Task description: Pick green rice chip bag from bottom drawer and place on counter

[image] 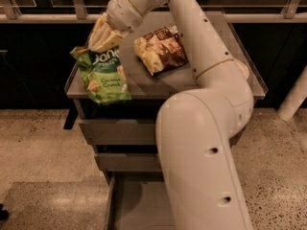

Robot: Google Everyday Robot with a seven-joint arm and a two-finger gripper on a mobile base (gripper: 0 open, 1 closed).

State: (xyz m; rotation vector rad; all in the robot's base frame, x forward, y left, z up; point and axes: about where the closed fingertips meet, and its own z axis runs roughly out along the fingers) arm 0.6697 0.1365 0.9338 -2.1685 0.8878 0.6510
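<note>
Furthest left, at the table's (pixel 144 84) front left corner, hangs the green bag (pixel 104 78). Its crinkled body droops over the table's front edge and covers part of the cabinet face just under it, white lettering and pale chip pictures facing out. It does not lie flat on the table. Just above it, over the table's left edge, sits the tool (pixel 96 43), its cream fingers pressed together on the bag's top edge, clamped on it. The tool tilts down and to the left from the wrist.

Near the table's middle lies a brown bag (pixel 160 49), flat on the top and well apart from the green one. Right of it the arm (pixel 206 147) crosses the table from the back and swells to fill the view before the table's right half.

Under the table's front, two upper drawers (pixel 120 132) stand closed. Below them the bottom drawer (pixel 136 205) is pulled out, its grey floor bare where it shows; the arm hides its right part.
</note>
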